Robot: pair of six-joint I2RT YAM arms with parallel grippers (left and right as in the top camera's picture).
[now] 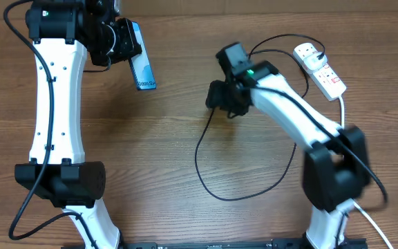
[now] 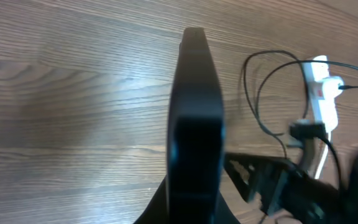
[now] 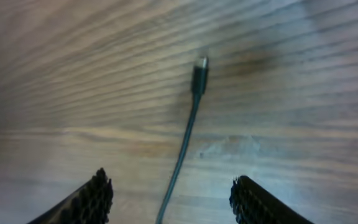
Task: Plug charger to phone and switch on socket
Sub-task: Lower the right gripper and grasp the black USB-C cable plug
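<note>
The right gripper [image 3: 174,202] hangs low over the wood, fingers [image 3: 95,198] spread wide with nothing between them. Just ahead of the gap lies the charger [image 3: 184,144], its connector tip [image 3: 199,67] flat on the table [image 3: 55,74] and pointing away. So the step in hand is picking up that cable end.

Across the way, the left gripper [image 1: 124,47] is clamped on the phone [image 1: 142,69], lit screen tilted, well apart from the connector. The socket [image 1: 321,69] sits at the far right. The charger's other end looks plugged into it, though the overhead view is too small to be sure.

Next move, I'd judge: drop down, centre on the tip and close just behind it so the end pokes clear, then carry it across to the phone's port. The switch comes last.
</note>
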